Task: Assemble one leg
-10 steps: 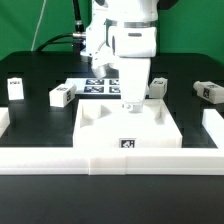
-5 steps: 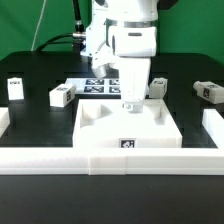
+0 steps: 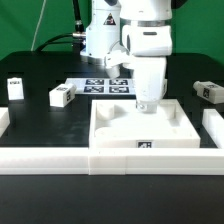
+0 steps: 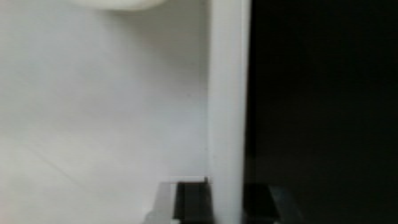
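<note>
- Progress is near zero: legs (image 3: 60, 95) lie loose off to the tray's (image 3: 110, 150) sides, none fitted yet.
- Gripper (image 3: 147, 103) is clamped on the tray's wall, not a leg.

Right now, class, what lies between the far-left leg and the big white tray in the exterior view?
Another leg, lying on the black table, apart from both; the exterior view shows it.
</note>
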Controlling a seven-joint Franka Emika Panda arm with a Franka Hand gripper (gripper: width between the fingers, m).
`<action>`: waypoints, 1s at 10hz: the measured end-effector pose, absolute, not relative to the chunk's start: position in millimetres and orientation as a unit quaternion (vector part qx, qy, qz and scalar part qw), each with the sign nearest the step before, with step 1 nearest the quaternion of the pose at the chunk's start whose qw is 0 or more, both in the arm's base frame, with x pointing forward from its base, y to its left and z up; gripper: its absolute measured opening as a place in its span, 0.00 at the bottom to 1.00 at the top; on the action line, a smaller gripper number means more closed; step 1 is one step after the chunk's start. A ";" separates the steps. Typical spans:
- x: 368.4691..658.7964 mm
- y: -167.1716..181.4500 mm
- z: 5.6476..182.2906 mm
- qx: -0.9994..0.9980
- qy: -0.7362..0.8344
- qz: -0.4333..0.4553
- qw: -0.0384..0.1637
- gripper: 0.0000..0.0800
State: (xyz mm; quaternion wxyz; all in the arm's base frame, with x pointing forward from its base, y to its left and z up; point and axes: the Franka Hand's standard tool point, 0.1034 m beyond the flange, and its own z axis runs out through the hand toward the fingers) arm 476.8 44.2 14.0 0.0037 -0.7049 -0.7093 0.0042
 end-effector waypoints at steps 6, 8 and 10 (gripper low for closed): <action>494.5 72.9 11.3 -0.710 -0.704 -0.010 0.000 0.07; 501.8 80.8 11.2 -0.709 -0.705 -0.013 -0.002 0.07; 503.1 82.9 11.4 -0.710 -0.704 0.001 0.003 0.07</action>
